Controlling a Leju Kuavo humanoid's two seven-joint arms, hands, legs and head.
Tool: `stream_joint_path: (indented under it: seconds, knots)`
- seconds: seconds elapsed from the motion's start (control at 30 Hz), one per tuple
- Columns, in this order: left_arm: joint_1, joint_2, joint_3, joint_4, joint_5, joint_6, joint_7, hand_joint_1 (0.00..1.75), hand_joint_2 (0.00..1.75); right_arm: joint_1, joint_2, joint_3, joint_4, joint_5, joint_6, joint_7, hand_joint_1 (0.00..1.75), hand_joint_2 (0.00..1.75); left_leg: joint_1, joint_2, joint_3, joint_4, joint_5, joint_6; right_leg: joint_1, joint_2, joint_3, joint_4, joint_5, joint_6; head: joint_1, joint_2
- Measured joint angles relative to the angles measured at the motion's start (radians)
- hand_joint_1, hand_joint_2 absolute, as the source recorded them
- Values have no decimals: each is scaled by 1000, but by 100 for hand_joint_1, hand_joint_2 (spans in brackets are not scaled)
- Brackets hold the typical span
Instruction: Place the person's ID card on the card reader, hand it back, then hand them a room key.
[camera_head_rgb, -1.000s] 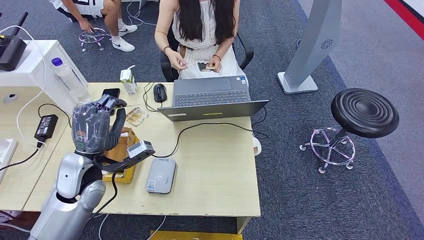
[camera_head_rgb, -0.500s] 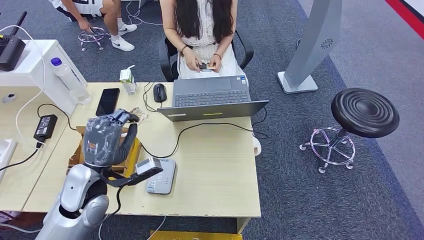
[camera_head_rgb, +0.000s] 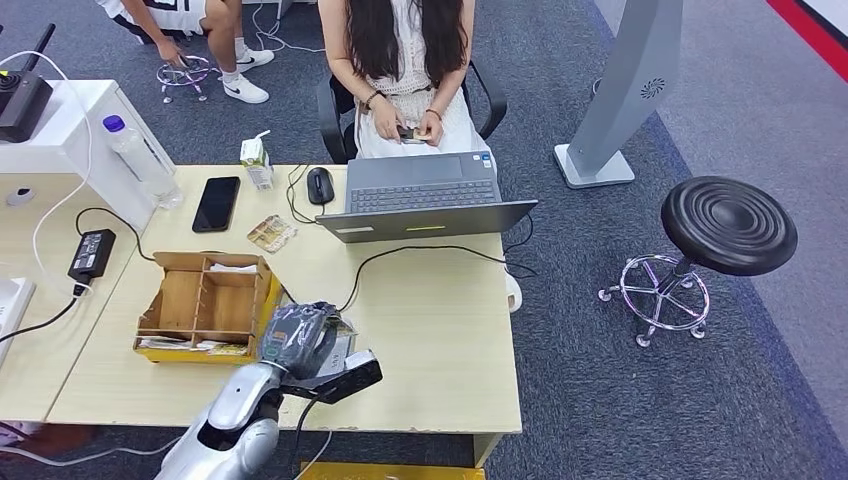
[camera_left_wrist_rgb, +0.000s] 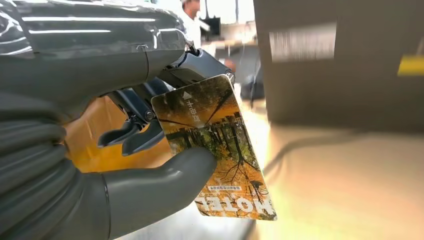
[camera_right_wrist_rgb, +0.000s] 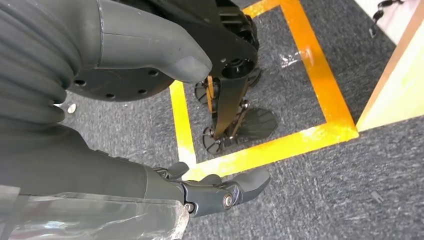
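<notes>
My left hand (camera_head_rgb: 298, 336) hangs low over the grey card reader (camera_head_rgb: 340, 346) near the table's front edge and hides most of it. In the left wrist view the thumb and fingers of the left hand (camera_left_wrist_rgb: 105, 130) pinch a card (camera_left_wrist_rgb: 215, 150) printed with autumn trees and the word HOTEL. Whether the card touches the reader I cannot tell. A person (camera_head_rgb: 405, 60) sits behind the laptop at the far side, holding a phone in the lap. My right hand (camera_right_wrist_rgb: 210, 192) hangs beside the table over the carpet, fingers apart, holding nothing.
A wooden compartment box (camera_head_rgb: 205, 300) stands just left of my left hand. An open laptop (camera_head_rgb: 425, 195) with a cable, a mouse (camera_head_rgb: 320, 184), a black phone (camera_head_rgb: 216, 203), a carton (camera_head_rgb: 257, 160) and a bottle (camera_head_rgb: 140, 160) line the far side. A black stool (camera_head_rgb: 728, 225) stands right.
My left hand has come down and towards the front edge, from above the wooden box to low over the card reader. The seated person has drawn both hands in to the lap.
</notes>
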Motion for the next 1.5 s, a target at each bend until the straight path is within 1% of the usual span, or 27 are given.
stream_joint_path:
  seconds: [0.13, 0.27, 0.37, 0.63, 0.7, 0.77, 0.83, 0.97, 1.1, 1.17, 1.33, 1.5]
  knots:
    - [-1, -21, 0, 62, -7, -6, 39, 175, 175, 2, 0, 0, 0, 4, -5, 4, 0, 175, -1, -1, 0, 0, 0, 0, -1, -1, 0, 0, -1, 1, 0, 0]
    - [13, -31, 0, 85, -30, -1, 101, 175, 175, 6, 0, 0, 0, 8, -5, 10, 0, 175, -1, -1, 0, 0, -1, 1, -1, -1, 0, 0, -2, 2, 0, 0]
    - [21, -38, 0, 94, -45, 6, 130, 175, 175, 9, 0, 0, 0, 12, -6, 11, 0, 175, -1, -1, 0, 0, -1, 1, -1, -1, 0, 0, -2, 2, 0, 0]
    - [24, -42, 0, 101, -61, 3, 132, 175, 175, 10, 0, 0, 0, 23, -6, 12, 0, 175, -1, -1, 1, 0, -1, 1, -1, -2, 2, 0, -2, 2, 0, 0]
    - [25, -42, 0, 100, -68, 18, 125, 175, 175, 10, 0, -1, 0, 24, -6, 12, 0, 175, -1, -1, 1, 0, -1, 1, -1, -2, 2, 0, -2, 2, 0, 0]
    - [30, -43, 1, 92, -80, 53, 117, 175, 175, 10, 0, -1, 0, 25, -6, 12, 0, 175, -2, -1, 1, 0, -1, 2, -2, -2, 2, 0, -2, 2, 0, 0]
    - [34, -43, 4, 72, -94, 90, 113, 175, 175, 12, 0, -2, 0, 26, -7, 12, 0, 175, -2, -2, 1, 0, -1, 2, -2, -2, 2, 0, -2, 2, 0, 0]
    - [41, -41, 10, 32, -116, 135, 108, 175, 175, 13, 0, -3, 0, 29, -8, 10, 0, 175, -2, -2, 1, 0, -1, 2, -2, -2, 2, 0, -2, 2, 0, 0]
    - [42, -25, 31, -48, -155, 285, 74, 175, 175, 15, 0, -4, 0, 40, -6, 1, 0, 175, -1, -2, 0, 0, -1, 2, -1, -2, 1, 0, -2, 2, 0, 0]
    - [28, -9, 48, -109, -167, 332, 58, 175, 175, 15, 0, -4, 0, 47, -4, -3, 0, 175, -1, -2, 0, 0, -1, 2, -1, -2, 1, 0, -2, 2, 0, 0]
    - [-13, 21, 86, -230, -178, 339, 43, 175, 175, 12, 0, -4, 0, 56, -5, -5, 0, 175, -1, -2, 0, 0, -1, 2, -1, -2, 2, 0, -2, 2, 0, 0]
    - [-21, 32, 99, -277, -184, 342, 38, 175, 175, 10, 0, -4, 0, 58, -4, -5, 0, 175, -2, -2, 0, 0, -1, 2, -2, -2, 1, 0, -2, 2, 0, 0]
